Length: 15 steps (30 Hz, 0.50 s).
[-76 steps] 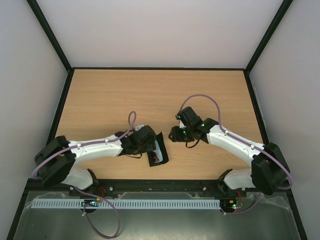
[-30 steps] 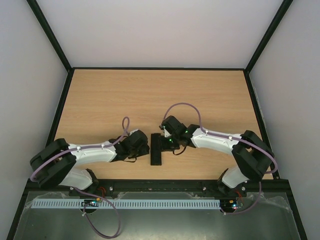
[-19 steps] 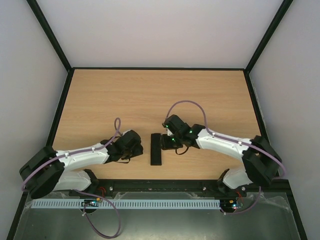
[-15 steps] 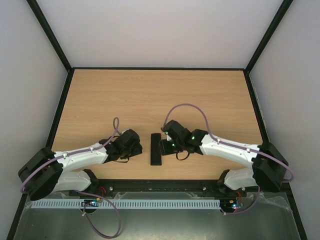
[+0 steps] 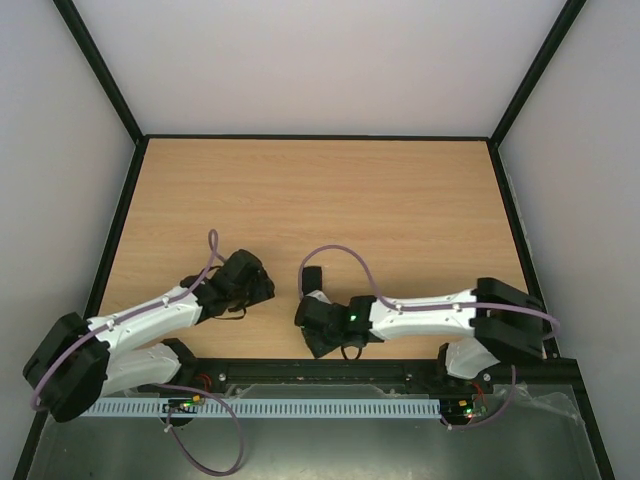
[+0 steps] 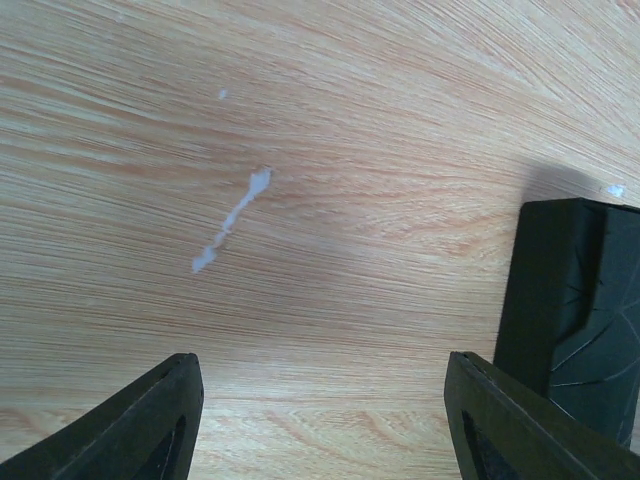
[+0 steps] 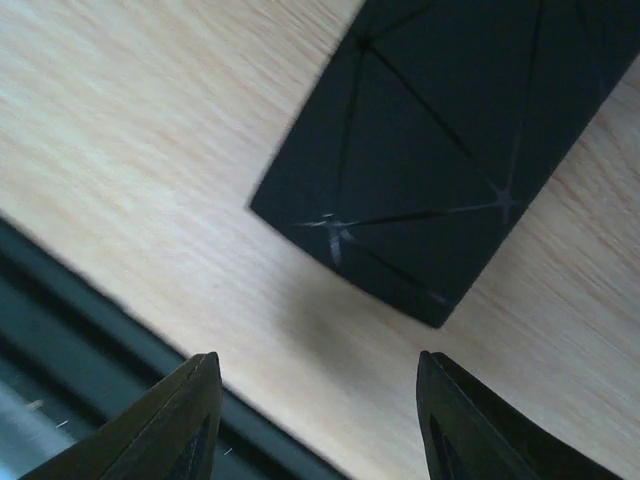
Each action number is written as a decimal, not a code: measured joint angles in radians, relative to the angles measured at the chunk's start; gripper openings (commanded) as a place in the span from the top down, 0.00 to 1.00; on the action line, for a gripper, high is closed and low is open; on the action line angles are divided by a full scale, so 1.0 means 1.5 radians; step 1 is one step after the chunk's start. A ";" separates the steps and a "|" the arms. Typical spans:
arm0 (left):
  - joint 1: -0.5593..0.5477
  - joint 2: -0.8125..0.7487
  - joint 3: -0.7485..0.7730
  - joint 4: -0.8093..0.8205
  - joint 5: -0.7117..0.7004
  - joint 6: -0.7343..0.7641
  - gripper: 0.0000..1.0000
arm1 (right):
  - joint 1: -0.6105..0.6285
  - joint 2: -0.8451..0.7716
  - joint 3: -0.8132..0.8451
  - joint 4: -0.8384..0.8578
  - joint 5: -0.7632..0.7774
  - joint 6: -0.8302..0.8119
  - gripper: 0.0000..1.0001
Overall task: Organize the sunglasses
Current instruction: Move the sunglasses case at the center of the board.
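Observation:
The black oblong case (image 5: 313, 278) lies closed on the wooden table, lengthwise towards the front edge. It also shows in the left wrist view (image 6: 580, 300) and in the right wrist view (image 7: 460, 140). The sunglasses are out of view in every frame. My left gripper (image 5: 262, 288) is open and empty, a little left of the case, over bare wood (image 6: 318, 362). My right gripper (image 5: 312, 338) is open and empty above the case's near end, which it hides from the top camera. In the right wrist view it (image 7: 315, 360) hangs just short of that end.
The table's dark front edge (image 7: 70, 340) runs close behind my right gripper. A white smear (image 6: 232, 220) marks the wood left of the case. Black rails (image 5: 120, 220) border the table at the sides and back.
The case, open beside my left gripper 2.5 s ago, now lies closed. My left gripper has drawn back to the left. My right gripper has moved from the case's far part down to its near end.

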 measured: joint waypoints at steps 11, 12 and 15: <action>0.017 -0.050 -0.004 -0.027 0.003 0.014 0.31 | -0.064 0.126 0.066 -0.021 0.077 0.002 0.47; 0.018 -0.054 -0.005 -0.029 0.003 0.014 0.31 | -0.077 0.129 0.070 -0.021 0.079 -0.002 0.47; 0.020 -0.063 -0.009 -0.032 0.003 0.015 0.31 | -0.112 0.140 0.085 -0.022 0.083 -0.018 0.47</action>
